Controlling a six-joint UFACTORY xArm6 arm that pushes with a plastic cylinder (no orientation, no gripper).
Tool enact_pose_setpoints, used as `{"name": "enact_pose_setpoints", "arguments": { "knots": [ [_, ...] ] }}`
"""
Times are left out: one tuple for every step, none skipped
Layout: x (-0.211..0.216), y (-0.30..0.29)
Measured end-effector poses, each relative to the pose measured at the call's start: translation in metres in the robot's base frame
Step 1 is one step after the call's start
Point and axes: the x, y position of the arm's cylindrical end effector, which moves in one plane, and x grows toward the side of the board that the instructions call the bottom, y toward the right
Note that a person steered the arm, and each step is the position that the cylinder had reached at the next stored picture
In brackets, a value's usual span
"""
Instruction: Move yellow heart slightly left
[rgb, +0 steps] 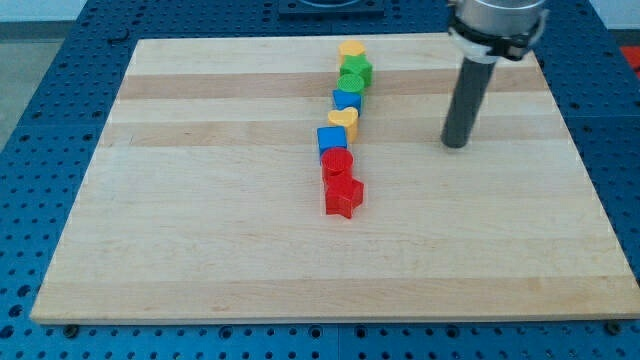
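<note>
The yellow heart (344, 122) lies in the middle of a near-vertical chain of blocks on the wooden board (200, 220). Above it sits a blue block (347, 99), below it a blue cube (331, 141). My tip (456, 145) rests on the board to the view's right of the heart, about a hundred pixels away, touching no block. The dark rod rises from it to the arm's flange at the view's top.
The chain runs from a yellow block (351, 49) at the top, through a green star-like block (359, 68) and a green round block (350, 83), down to a red round block (337, 163) and a red star (343, 197).
</note>
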Motion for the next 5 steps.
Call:
{"name": "enact_pose_setpoints", "arguments": {
  "knots": [
    [-0.006, -0.016],
    [-0.013, -0.022],
    [-0.019, -0.040],
    [-0.019, -0.065],
    [-0.019, -0.090]
  ]
}}
